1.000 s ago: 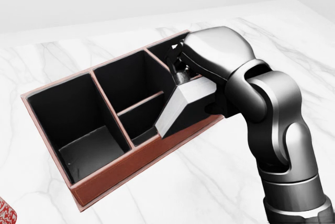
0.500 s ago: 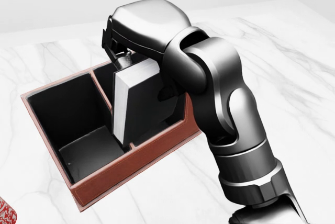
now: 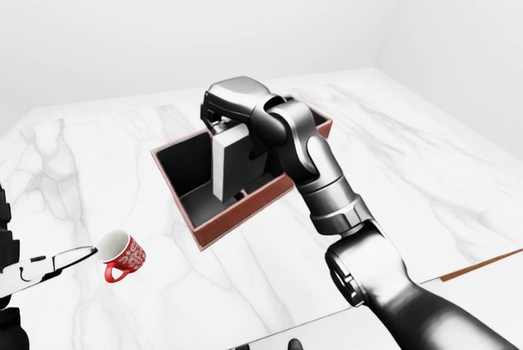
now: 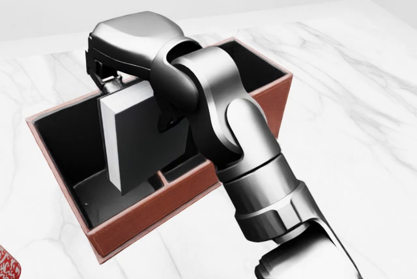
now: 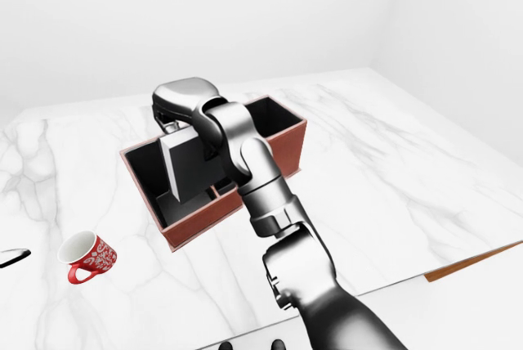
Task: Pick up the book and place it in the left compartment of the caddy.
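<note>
The red-brown caddy [image 4: 150,210] with black compartments lies slantwise on the white marble table. My right hand [image 4: 116,82] is shut on the top of the book [image 4: 140,142], a dark volume with a white page edge. The book hangs nearly upright, slightly tilted, over the left compartment [image 4: 68,139], and its lower end sits below the rim near the divider. The forearm hides the middle compartments. In the left-eye view my left hand [image 3: 49,264] is low at the left edge with its fingers stretched out, holding nothing.
A red patterned mug [image 3: 122,256] stands upright on the table, just right of my left fingertips and left of the caddy. The table's near edge [image 3: 482,266] shows as a wooden strip at the lower right. White walls rise behind.
My right arm has swung left along the caddy with the book, from the right end past the middle to the left compartment. The book has turned from slanted to nearly upright.
</note>
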Available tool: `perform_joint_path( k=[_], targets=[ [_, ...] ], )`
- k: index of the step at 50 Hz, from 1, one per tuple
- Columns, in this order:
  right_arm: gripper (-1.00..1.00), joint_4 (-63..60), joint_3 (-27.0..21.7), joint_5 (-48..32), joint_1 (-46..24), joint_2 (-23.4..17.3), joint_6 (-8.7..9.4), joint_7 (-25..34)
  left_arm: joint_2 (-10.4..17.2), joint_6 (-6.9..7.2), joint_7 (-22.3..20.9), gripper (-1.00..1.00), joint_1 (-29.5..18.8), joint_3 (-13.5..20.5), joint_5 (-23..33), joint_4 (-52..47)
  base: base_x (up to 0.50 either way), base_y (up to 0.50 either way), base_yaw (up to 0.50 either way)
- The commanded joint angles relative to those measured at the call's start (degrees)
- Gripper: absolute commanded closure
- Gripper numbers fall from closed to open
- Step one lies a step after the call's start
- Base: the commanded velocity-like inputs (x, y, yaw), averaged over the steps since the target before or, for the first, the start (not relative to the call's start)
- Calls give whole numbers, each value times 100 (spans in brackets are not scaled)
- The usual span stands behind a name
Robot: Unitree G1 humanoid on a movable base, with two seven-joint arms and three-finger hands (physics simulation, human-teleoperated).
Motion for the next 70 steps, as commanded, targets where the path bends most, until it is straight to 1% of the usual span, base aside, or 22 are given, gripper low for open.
perform_joint_path(
  k=[1, 10, 15, 21, 29, 34, 50, 60, 70],
  targets=[
    [100, 703, -86, 158, -485, 197, 0, -907, -24, 0, -40, -100, 28, 18, -5, 38, 0, 0, 0],
    [100, 1430, -105, 273, -903, 204, 0, -1926, -46, 0, -69, -100, 41, -1, 11, 107, 0, 0, 0],
    [100, 1881, -105, 209, -1100, 146, 0, -2635, -61, 0, -78, -100, 43, -29, 34, 154, 0, 0, 0],
    [100, 2059, -97, 203, -1100, 194, 0, -3088, -87, 0, -95, -100, 59, -81, 44, 182, 0, 0, 0],
    [100, 2282, -29, 54, -913, 247, 0, -3483, -106, 0, -147, -100, 100, -38, 6, 219, 0, 0, 0],
    [100, 2265, 14, 47, -684, 373, 0, -3685, -131, 0, -175, -100, 113, -60, 9, 253, 0, 0, 0],
    [100, 1847, 135, 22, -454, 749, 0, -3672, -119, 0, -186, -100, 117, -81, -20, 339, 0, 0, 0],
    [100, 2423, 137, -81, -567, 721, 0, -4076, -123, 0, -223, -100, 139, -37, -55, 375, 0, 0, 0],
    [100, 2975, 73, -192, -832, 570, 0, -4512, -134, 0, -240, -100, 149, -40, -42, 448, 0, 0, 0]
  ],
)
